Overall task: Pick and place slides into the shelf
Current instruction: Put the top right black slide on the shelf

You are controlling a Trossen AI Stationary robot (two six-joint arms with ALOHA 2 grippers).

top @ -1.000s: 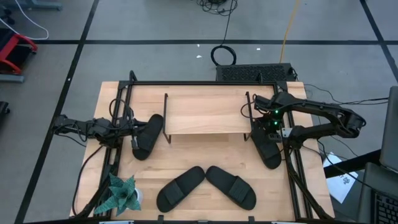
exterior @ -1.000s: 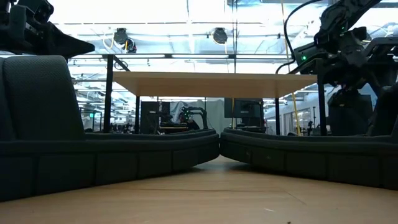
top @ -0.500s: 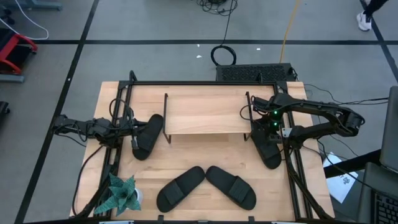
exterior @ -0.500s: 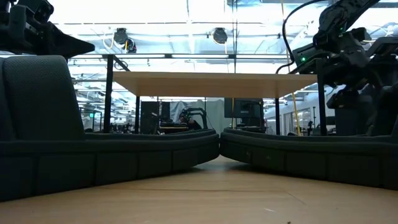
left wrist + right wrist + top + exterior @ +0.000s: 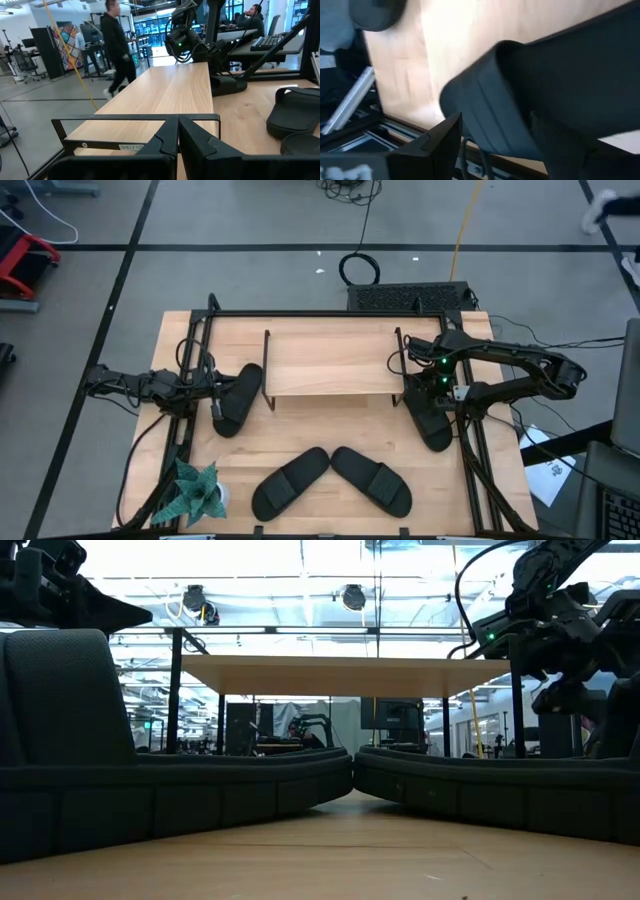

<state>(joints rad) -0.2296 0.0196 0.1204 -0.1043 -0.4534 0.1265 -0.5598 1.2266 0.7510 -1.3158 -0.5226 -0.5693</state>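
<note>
Nothing is shifting; the right gripper [image 5: 432, 395], fingers apart, is still hovering over a slide [image 5: 430, 423] beside the shelf [image 5: 330, 360]; left gripper [image 5: 213, 390] together.

white label [image 5: 132, 147] reading "shelf" on the black frame of the shelf [image 5: 170, 95]

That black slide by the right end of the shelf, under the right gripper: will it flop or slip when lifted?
The matte black ribbed-strap slide sandal looks like thick moulded foam, so probably light and fairly stiff, bending only a little. Its textured surface should grip rather than slip. The right gripper stands open over its near end; held by one end, the long sole may droop or swing.
</note>
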